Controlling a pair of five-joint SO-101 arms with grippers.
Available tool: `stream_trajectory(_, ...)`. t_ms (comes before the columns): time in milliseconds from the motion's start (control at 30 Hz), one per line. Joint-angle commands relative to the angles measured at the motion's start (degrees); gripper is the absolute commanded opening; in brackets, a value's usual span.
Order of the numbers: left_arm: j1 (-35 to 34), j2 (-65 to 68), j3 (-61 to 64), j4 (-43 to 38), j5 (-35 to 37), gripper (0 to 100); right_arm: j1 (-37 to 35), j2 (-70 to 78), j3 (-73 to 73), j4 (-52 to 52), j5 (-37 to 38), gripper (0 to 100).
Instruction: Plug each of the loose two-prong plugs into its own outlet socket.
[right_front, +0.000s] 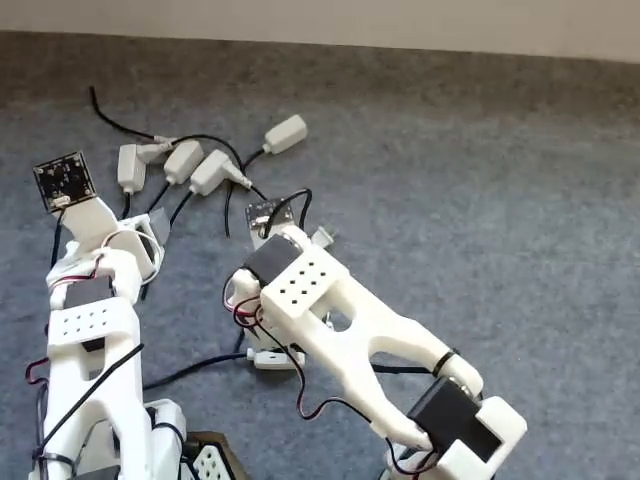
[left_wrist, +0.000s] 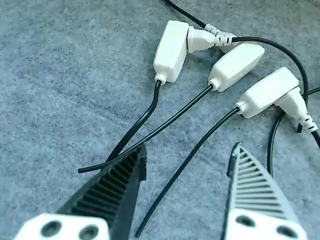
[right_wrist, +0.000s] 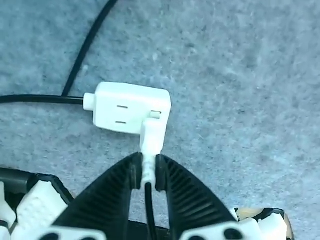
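There's the right claw (right_wrist: 147, 172) clamped on the plug (right_wrist: 151, 137), tip nudging the corner of the socket (right_wrist: 125, 114) on the table (right_wrist: 250, 75), likely lining up prongs, while the left claw (left_wrist: 188, 150) hangs apart above other sockets (left_wrist: 235, 65).

A grey felt-covered table (right_front: 520, 180) is carrying several white outlet sockets (right_front: 130, 167). Black cords (left_wrist: 175, 117) are trailing across it.

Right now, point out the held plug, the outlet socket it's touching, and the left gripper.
plug (right_wrist: 151, 136), right wrist view, on its white body.
outlet socket (right_wrist: 127, 110), right wrist view, on its slotted face.
left gripper (left_wrist: 189, 147), left wrist view, midway between its fingertips.
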Motion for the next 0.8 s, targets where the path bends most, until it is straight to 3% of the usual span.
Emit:
stream_trajectory(0, 0.22, -0.48, -1.1, -1.05, 0.26, 27, -0.4, 0.22, 0.04, -0.66, 0.44, 0.9)
stream_trajectory(333, 0.22, -0.48, -1.01, -1.05, 0.26, 27, 2.42, 4.88, 15.78, -16.22, 0.79, 0.9)
stream_trajectory(567, 0.4, -0.48, -1.01, -0.88, 0.26, 27, 2.68, 4.79, 16.57, -17.45, 0.7, 1.8)
stream_trajectory(767, 1.45, -0.13, -1.27, -0.7, 0.18, 27, 2.42, 4.62, 15.52, -16.92, 0.62, 27.0)
